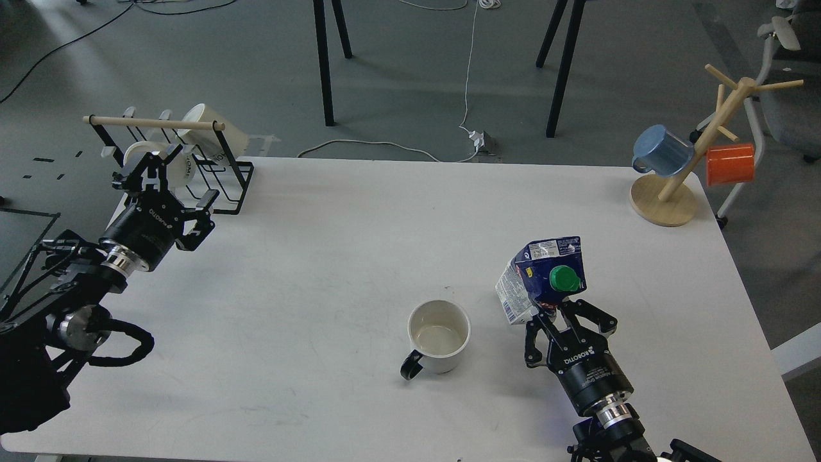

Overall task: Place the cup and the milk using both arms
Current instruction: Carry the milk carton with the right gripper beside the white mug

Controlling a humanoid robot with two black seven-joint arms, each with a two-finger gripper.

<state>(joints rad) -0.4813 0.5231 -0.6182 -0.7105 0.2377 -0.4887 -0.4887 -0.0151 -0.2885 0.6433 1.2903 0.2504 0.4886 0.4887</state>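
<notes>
- Rack (221, 168) of black wire with a pale wooden rod sits at the table's far left edge, holding white mugs (211, 131) on their sides.
- Left gripper (152, 168) hovers just in front of that rack, over the table's left edge; its dark fingers are spread wide.
- Table (321, 256) is flat, matte white, and its wide middle stretch lies open between the two arms.
- Cup (439, 336), glossy cream ceramic with a black loop handle pointing near-left, stands upright, centre-front, apart from the carton.
- Milk (544, 277), a dented blue-and-white carton with a round green cap, stands tilted, just right of the cup.
- Right gripper (557, 310) has its fingers spread around the carton's base.
- Wooden mug tree (667, 199) at the far right corner carries a blue mug (660, 151) and an orange mug (730, 164).
</notes>
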